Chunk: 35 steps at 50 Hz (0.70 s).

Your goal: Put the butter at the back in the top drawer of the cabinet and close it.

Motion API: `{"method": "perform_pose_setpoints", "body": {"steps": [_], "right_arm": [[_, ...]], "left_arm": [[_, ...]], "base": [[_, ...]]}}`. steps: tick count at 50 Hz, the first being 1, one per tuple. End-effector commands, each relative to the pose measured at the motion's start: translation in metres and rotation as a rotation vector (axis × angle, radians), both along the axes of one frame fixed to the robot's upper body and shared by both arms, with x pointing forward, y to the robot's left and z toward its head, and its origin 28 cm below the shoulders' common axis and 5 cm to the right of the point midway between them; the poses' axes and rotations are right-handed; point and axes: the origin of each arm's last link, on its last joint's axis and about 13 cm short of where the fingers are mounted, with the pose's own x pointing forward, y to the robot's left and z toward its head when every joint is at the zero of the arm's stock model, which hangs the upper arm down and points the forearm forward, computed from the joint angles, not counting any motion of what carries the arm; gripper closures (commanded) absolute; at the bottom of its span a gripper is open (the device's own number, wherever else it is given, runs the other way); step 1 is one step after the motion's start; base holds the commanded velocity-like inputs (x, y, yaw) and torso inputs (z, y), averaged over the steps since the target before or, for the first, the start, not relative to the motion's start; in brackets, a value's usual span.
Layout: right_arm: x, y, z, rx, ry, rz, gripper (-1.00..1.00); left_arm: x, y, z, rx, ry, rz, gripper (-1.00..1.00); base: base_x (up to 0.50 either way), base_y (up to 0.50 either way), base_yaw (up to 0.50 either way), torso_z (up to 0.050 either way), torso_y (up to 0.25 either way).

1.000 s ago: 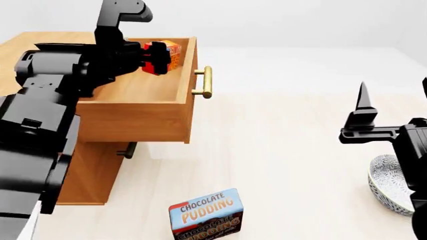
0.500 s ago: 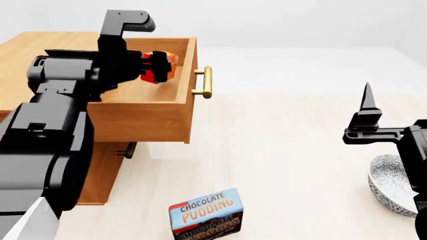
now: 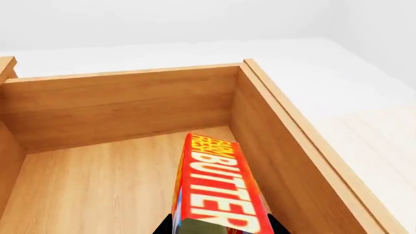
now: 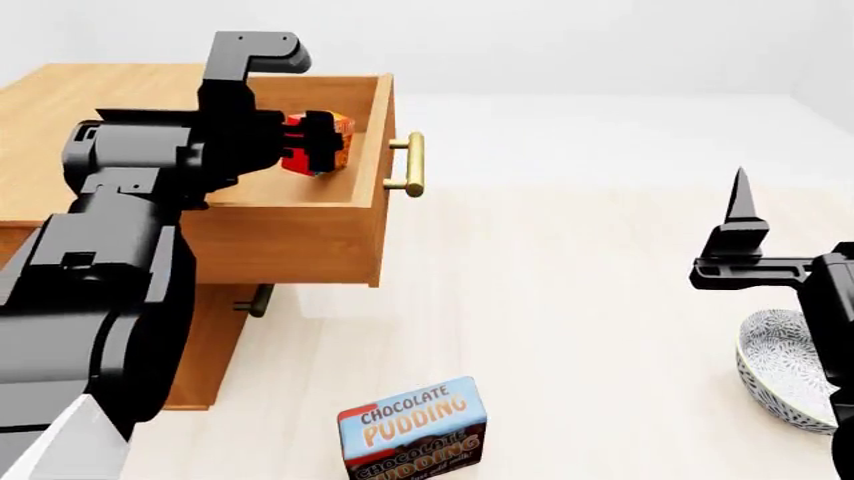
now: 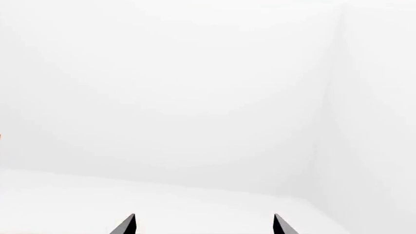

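The butter (image 4: 336,133), a red-orange carton with white lettering, hangs inside the open top drawer (image 4: 274,240) of the cabinet (image 4: 80,100), close to the drawer's front panel. My left gripper (image 4: 315,142) is shut on it. In the left wrist view the butter (image 3: 217,190) points into the drawer's far corner, above the drawer floor (image 3: 97,185), with my left gripper (image 3: 217,226) clamped on its near end. My right gripper (image 5: 204,223) is open and holds nothing. One of its fingers (image 4: 738,205) stands upright far to the right, away from the cabinet.
The drawer's brass handle (image 4: 414,163) sticks out toward the table's middle. A Chocolate Pudding box (image 4: 411,428) stands near the front edge. A patterned bowl (image 4: 785,372) sits at the right under my right arm. A lower drawer's handle (image 4: 256,298) shows below the open drawer.
My left gripper has sunk lower into the open drawer with the butter held in it. The right gripper has drifted slightly right and down.
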Motion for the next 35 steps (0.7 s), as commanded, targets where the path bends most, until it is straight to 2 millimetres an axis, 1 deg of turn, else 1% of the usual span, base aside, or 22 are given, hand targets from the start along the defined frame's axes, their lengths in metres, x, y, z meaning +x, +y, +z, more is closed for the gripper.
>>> {"method": "perform_pose_setpoints", "body": {"steps": [1, 12, 18, 35], "right_arm": [[-0.0004, -0.0004, 0.0001, 0.003, -0.002, -0.002, -1.0], [-0.0012, -0.0003, 0.0009, 0.003, -0.003, -0.003, -1.0], [-0.0018, -0.0003, 0.0009, 0.004, -0.004, -0.003, -1.0], [-0.0024, -0.001, -0.0002, 0.009, -0.005, -0.008, -1.0]], "left_arm": [[-0.0016, -0.0038, -0.0009, -0.035, 0.038, -0.009, 1.0], [-0.008, -0.0041, -0.0024, 0.01, 0.168, -0.027, 1.0], [-0.0083, -0.0046, 0.0002, 0.017, 0.173, -0.039, 1.0], [-0.0093, -0.0068, -0.0017, 0.034, 0.206, -0.086, 1.0]], "base": [[0.0, 0.0, 0.0, 0.0, 0.0], [0.0, 0.0, 0.0, 0.0, 0.0], [0.0, 0.0, 0.0, 0.0, 0.0], [0.0, 0.0, 0.0, 0.0, 0.0]]}}
